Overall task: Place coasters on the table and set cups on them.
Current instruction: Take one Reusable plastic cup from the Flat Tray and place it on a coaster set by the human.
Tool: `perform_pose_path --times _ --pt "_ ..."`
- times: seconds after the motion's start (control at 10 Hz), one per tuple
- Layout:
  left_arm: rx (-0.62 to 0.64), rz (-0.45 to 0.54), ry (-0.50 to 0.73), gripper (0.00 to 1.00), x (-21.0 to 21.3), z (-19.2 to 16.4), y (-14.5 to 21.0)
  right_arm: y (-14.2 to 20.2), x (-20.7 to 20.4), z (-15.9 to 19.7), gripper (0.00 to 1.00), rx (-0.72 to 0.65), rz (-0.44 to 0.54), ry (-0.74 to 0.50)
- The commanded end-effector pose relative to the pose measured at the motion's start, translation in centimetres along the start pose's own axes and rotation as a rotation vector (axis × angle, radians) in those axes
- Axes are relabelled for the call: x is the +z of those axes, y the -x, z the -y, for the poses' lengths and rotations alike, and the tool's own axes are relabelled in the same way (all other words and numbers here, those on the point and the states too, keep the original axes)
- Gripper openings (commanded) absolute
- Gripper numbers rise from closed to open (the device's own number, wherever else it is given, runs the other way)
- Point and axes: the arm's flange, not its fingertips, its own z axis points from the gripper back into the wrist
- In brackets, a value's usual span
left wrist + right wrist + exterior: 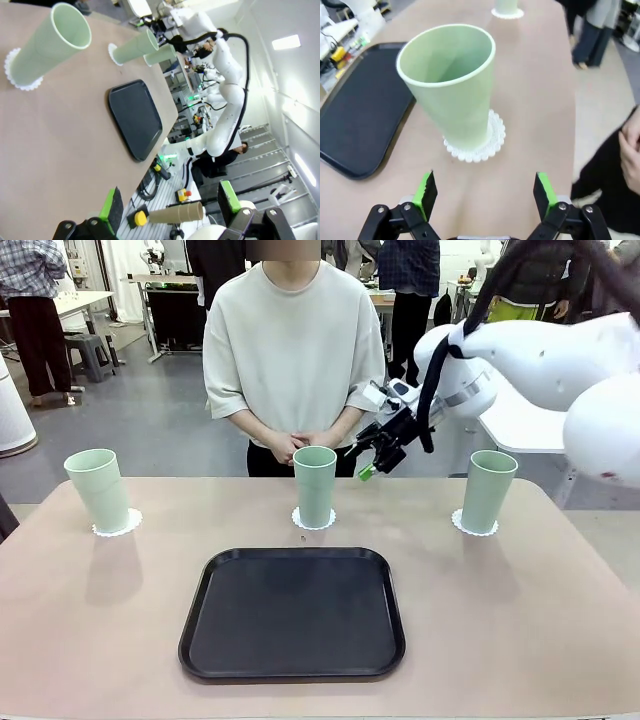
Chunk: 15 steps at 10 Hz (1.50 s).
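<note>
Beside middle cup (pixel 315 484), right gripper (pixel 377 458) hovering wide open, holding nothing; cup sitting upright on coaster (pixel 313 520). Advice: retreat straight back, avoiding rim.

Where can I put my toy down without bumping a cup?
On the black tray, or the bare table on either side of it. The far edge is crowded: three cups and the right gripper.

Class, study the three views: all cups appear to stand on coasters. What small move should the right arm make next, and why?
Probably draw the right tool back from the middle cup. It is open and empty, and each cup already stands upright on a coaster.
</note>
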Motion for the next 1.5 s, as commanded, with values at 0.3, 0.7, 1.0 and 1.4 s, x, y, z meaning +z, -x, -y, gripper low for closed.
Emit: perform_pose_path --times 0.3,0.7,1.0,1.4 --pt "0.012 0.023 -0.005 1.00 0.0 0.3 -0.2 -12.2 4.1 -16.5 1.00 -0.264 -0.480 0.239" --pt "0.012 0.023 -0.005 1.00 0.0 0.3 -0.2 -21.1 2.7 -24.6 1.00 -0.525 -0.617 0.359" --pt "0.012 0.023 -0.005 1.00 0.0 0.3 -0.2 -20.8 3.4 -24.6 1.00 -0.761 -0.713 0.405" --pt "0.012 0.023 -0.005 1.00 0.0 0.3 -0.2 -22.1 2.7 -26.2 1.00 -0.594 -0.632 0.400"
